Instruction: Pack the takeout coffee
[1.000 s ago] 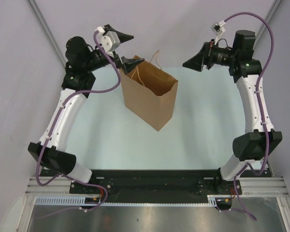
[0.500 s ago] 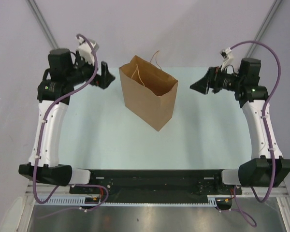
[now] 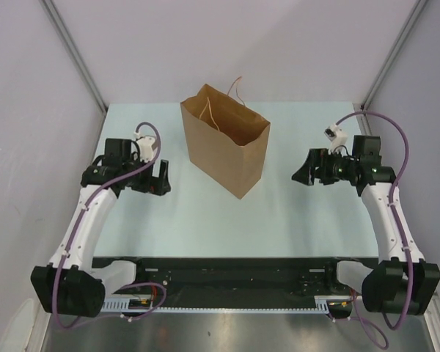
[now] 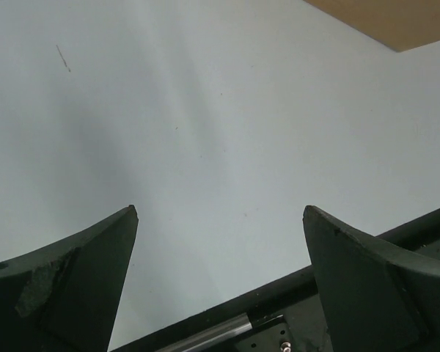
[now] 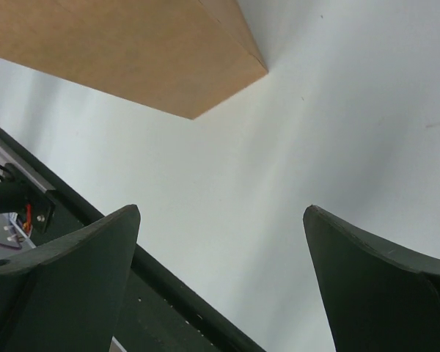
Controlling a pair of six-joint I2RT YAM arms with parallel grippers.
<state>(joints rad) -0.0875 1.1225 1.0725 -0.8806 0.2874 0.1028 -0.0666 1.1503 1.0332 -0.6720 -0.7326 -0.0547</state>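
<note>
The takeout coffee cup is not in view in any frame; the inside of the bag is largely hidden. The large brown paper bag (image 3: 225, 145) with handles stands open and upright at the middle back of the table. Its corner shows in the right wrist view (image 5: 132, 51) and in the left wrist view (image 4: 396, 22). My left gripper (image 3: 160, 178) is open and empty, well above the table to the left of the bag. My right gripper (image 3: 302, 174) is open and empty, well above the table to the right of the bag. The fingers (image 4: 73, 279) frame only bare table.
The pale table top (image 3: 205, 220) lies between grey walls, with slanted metal posts (image 3: 73, 55) in the back corners. A black rail (image 3: 227, 268) with the arm bases runs along the near edge.
Both arms have drawn back from high beside the bag's mouth and come down toward the near side of the table. The bag has not moved.
</note>
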